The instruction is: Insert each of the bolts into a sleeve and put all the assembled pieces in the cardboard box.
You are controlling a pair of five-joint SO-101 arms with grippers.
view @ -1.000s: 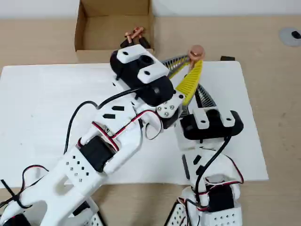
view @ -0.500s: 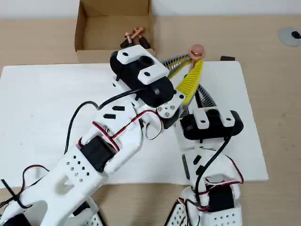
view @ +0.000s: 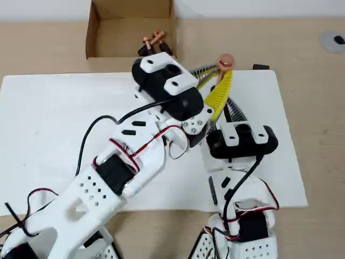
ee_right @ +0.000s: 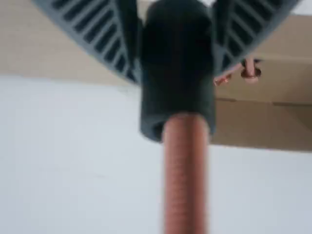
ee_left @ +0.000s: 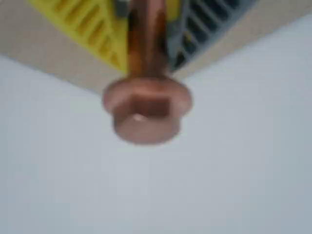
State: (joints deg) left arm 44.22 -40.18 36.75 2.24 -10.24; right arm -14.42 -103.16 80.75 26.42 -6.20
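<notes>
In the high view my left arm lies from 7 o'clock across the white sheet (view: 48,124), pointing toward 1 o'clock; the left gripper (view: 222,69) is clenched on the bolt (view: 225,61), whose copper head sits over the sheet's far edge, at 1 o'clock from the middle. On the left wrist view the yellow finger (ee_left: 83,24) and the grey finger (ee_left: 204,24) pinch the shank from either side, just behind the flanged head; the head faces the camera.

The right arm stands at 5 o'clock, its black wrist just beside the left arm's (whether they touch I cannot tell). The right gripper (ee_right: 178,44) grasps the black sleeve (ee_right: 176,73) between two dark fingers; the threaded shank runs into the sleeve's near end; how deep I cannot tell.

The box (view: 90,32) lies on the table (view: 312,108) at 11 o'clock, just past the sheet's far edge; in its 4 o'clock corner lie assembled pieces (view: 153,42), copper bolts in black sleeves, two as far as I can make out.
</notes>
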